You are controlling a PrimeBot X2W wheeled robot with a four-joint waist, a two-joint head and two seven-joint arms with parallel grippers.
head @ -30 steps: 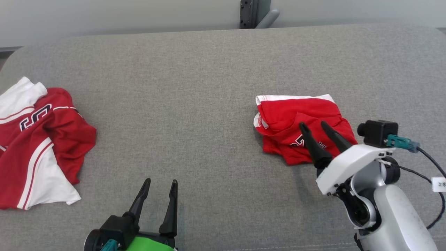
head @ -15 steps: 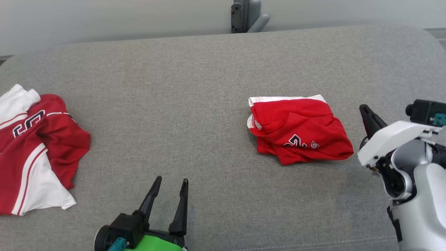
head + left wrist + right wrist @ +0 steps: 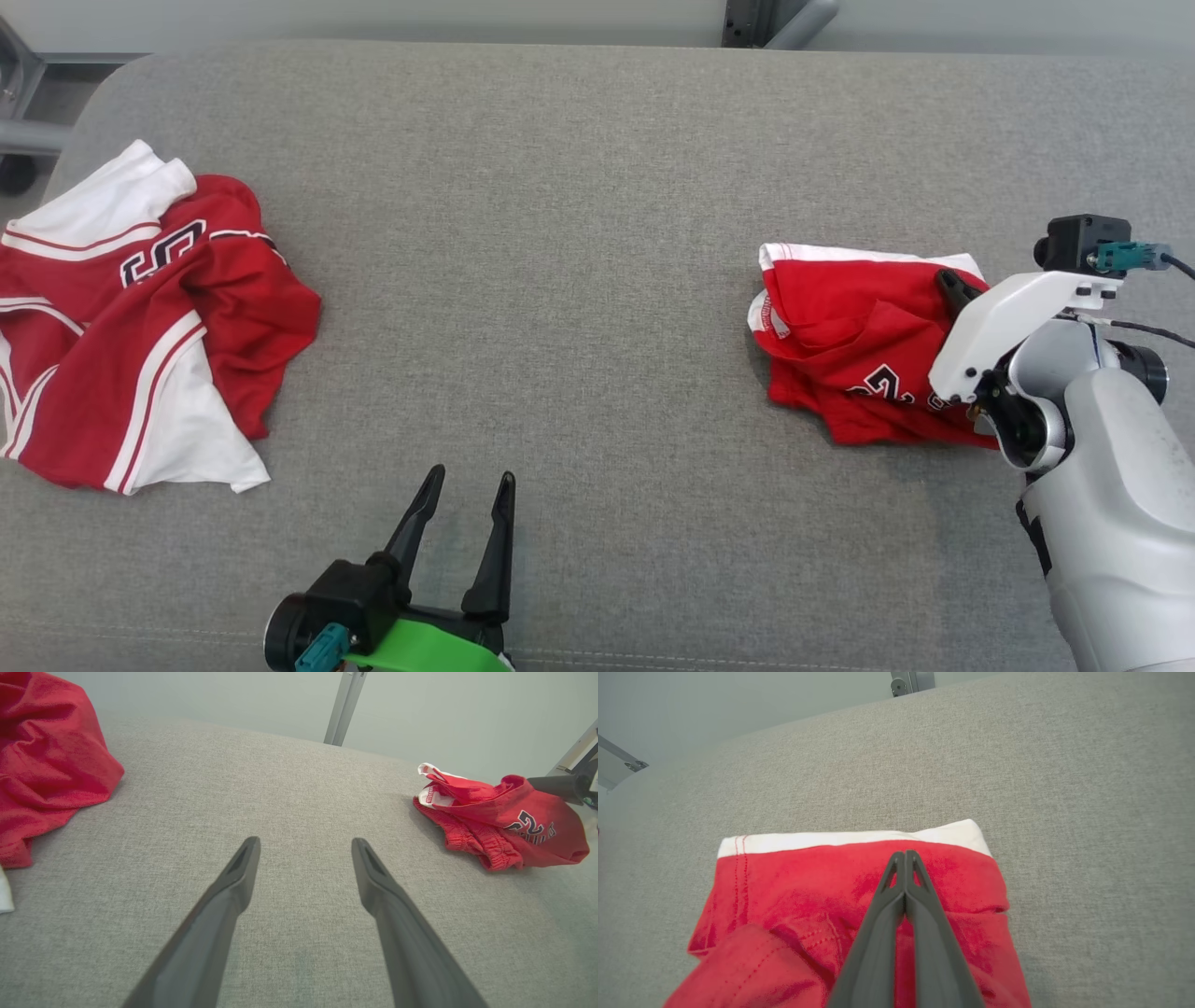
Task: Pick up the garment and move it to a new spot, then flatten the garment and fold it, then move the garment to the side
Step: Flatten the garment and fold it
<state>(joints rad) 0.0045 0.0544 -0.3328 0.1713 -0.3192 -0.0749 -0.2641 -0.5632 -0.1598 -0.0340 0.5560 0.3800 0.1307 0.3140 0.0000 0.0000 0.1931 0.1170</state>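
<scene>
Right pincer point(image 3: 950, 283) has swung back in. Half a second ago it sat off past the right edge of the folded garment point(image 3: 859, 345), and now its tips are over the bundle's upper right part. The head camera has turned as well, so the whole scene sliding over isn't the clothes moving.

So, the garment: a compact red bundle with a white band along its far edge and some lettering on the near flap. It's lying on the grey fabric-covered counter point(image 3: 560, 233), right of centre in the head view. The fold is a bit lumpy but it's holding together.

In the right wrist view the pincer point(image 3: 905, 855) has its fingers pressed together, tips on the red cloth just short of the white band. No cloth shows between them, so to me it looks more like a push than a pinch.

The left pincer point(image 3: 470, 478) is spread and holding nothing, down at the bottom of the head view, well apart from both pieces of clothing.

At far left there's a crumpled red-and-white jersey point(image 3: 159, 317), not folded at all.

Progress-wise I'd say picking up, flattening and folding are done for this one. What's left is nudging it aside, if it isn't already far enough over.
</scene>
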